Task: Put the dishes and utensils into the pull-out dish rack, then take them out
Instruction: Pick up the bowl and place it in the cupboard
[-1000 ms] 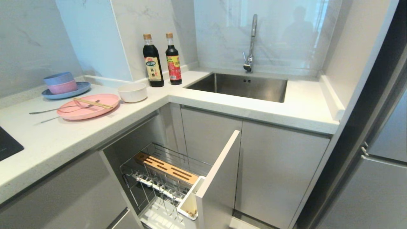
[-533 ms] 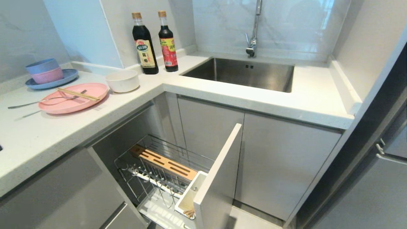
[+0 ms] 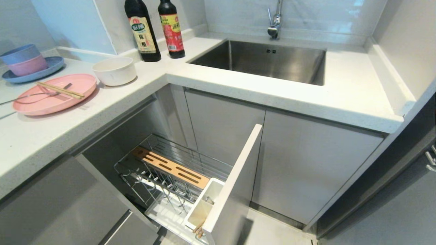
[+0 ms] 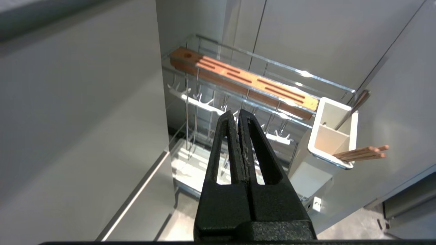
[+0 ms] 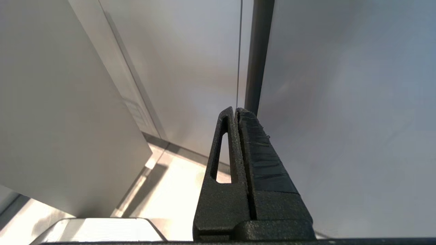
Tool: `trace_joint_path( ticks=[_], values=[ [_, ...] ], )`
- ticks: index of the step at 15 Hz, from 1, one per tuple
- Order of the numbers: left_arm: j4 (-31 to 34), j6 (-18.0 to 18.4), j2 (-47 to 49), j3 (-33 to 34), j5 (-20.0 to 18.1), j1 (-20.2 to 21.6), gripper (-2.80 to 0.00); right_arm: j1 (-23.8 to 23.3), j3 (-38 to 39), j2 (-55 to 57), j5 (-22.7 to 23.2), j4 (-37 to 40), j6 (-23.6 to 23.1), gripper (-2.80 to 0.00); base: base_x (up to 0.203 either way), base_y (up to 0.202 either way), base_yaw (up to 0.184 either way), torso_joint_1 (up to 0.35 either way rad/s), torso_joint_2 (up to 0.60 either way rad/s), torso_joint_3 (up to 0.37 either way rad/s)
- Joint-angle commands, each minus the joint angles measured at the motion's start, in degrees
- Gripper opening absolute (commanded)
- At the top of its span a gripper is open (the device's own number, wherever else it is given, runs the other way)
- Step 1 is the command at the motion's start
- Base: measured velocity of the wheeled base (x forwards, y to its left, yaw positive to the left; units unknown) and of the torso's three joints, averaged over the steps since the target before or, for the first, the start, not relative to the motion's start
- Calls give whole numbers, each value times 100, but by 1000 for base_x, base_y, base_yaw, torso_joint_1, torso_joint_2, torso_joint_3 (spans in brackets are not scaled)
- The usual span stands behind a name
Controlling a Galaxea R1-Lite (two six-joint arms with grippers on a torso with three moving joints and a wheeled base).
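The pull-out dish rack [image 3: 177,177] is pulled out of the low cupboard, near the floor in the middle. Its wooden strip [image 3: 172,166] runs long from far left to near right. At the near right end sits the white caddy [image 3: 204,204], and some wooden sticks [image 4: 362,153] already poke out of it.

The things to load are up on the counter [image 3: 51,136], at the far left. The pink plate [image 3: 54,93] lies flat. The chopsticks [image 3: 59,90] lie across it, pointing from far left to near right. The spoon [image 3: 30,97] rests on the plate too, and its handle runs off to the left. The white bowl [image 3: 114,70] stands just to the right of the plate, open side up.

I think the plate and bowl are light but smooth and slippery, and they could crack if dropped. It is best to pinch them at the rim. The chopsticks are thin, stiff and very light, and they may roll, so grab them in the middle. The spoon is hard and slick, so pinch its thin handle.

The left gripper [image 4: 238,114] hangs low in front of the rack. Its fingers are pressed together and hold nothing. The right gripper [image 5: 235,112] hangs by the cupboard doors, also squeezed closed and empty.
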Motion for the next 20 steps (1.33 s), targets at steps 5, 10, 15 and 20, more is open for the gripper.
trace_joint_path(
  ticks=[5,10,15,20],
  values=[
    [-3,-4,9,141,7,3,-280,11,9,2,1,-1,0,-280,0,0,0,3,5,-197],
    [-3,-4,9,141,12,1,-280,3,9,2,1,-3,0,-280,0,0,0,0,1,-198],
    [-12,-13,9,141,12,1,-280,2,9,2,1,-1,0,-280,0,0,0,3,5,-198],
    [-12,-22,9,141,12,2,-280,4,9,2,1,-1,0,-280,0,0,0,3,4,-122]
  ],
)
